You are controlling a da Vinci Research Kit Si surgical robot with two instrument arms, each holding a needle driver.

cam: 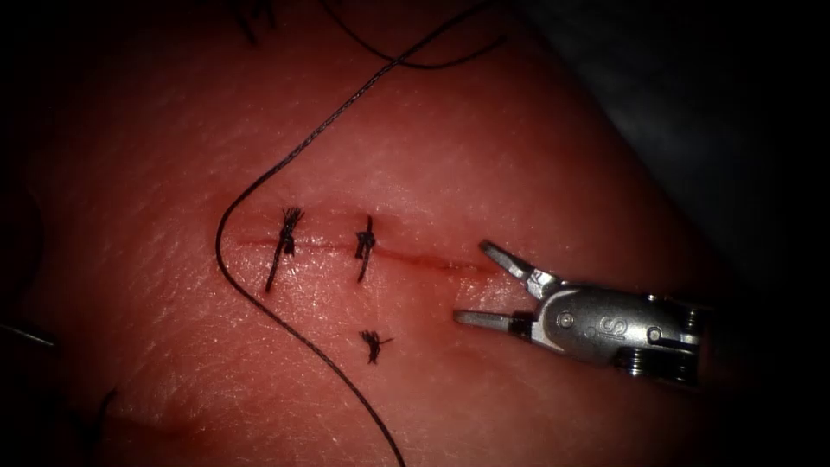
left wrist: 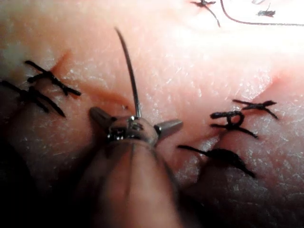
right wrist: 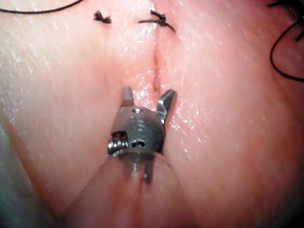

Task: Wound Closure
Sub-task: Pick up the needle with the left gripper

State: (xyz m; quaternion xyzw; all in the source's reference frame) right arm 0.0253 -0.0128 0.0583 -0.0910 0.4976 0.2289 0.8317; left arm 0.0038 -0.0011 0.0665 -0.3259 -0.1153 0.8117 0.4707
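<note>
The cut (cam: 432,262) runs across the tissue (cam: 519,156) with two dark stitches (cam: 285,238) (cam: 366,246) on its left part. My right tool (cam: 471,282) sits at the cut's right end with its jaws open and nothing between them; the right wrist view shows the same tool (right wrist: 148,91) straddling the cut (right wrist: 156,71). In the left wrist view my left tool (left wrist: 136,118) has its jaws spread wide. The thin curved needle (left wrist: 128,66) rises from between them over the tissue, not gripped and not in the tissue.
A long dark thread (cam: 226,259) loops from the top, round the cut's left end, down to the bottom edge. A cut end of thread (cam: 373,344) lies below the cut. Older stitches (left wrist: 42,88) (left wrist: 232,121) flank the left tool.
</note>
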